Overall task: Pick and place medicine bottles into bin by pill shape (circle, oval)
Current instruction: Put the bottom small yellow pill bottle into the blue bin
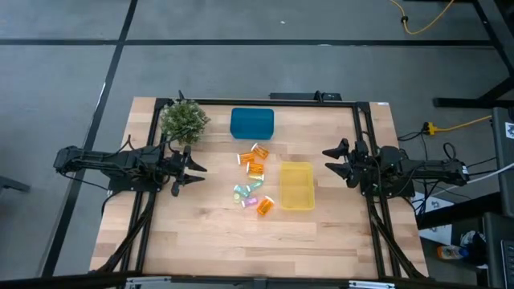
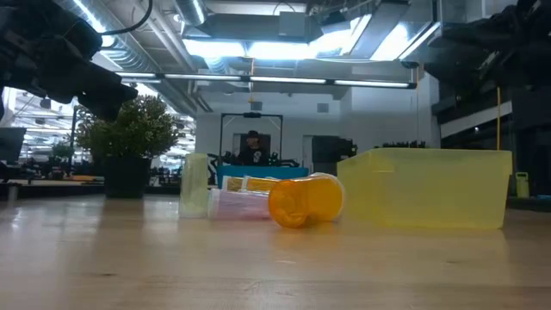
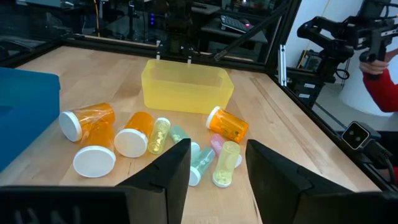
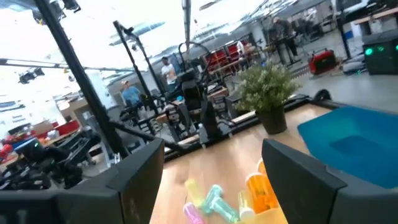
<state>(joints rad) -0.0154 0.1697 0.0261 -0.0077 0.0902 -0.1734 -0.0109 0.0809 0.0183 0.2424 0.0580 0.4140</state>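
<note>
Several small medicine bottles [image 1: 253, 181] lie in a loose cluster on the table's middle: orange ones with white caps [image 3: 93, 127], pale teal, green and pink ones [image 3: 205, 158]. A yellow bin [image 1: 295, 185] sits right of them, a blue bin [image 1: 252, 123] at the far side. My left gripper [image 1: 193, 168] is open and empty at the table's left, pointing at the cluster. My right gripper [image 1: 331, 159] is open and empty at the table's right, raised.
A small potted plant [image 1: 184, 120] stands at the far left, near my left arm. A black frame [image 1: 365, 144] runs along the table's edges. A person's red sleeve [image 3: 382, 74] shows beyond the table's right side.
</note>
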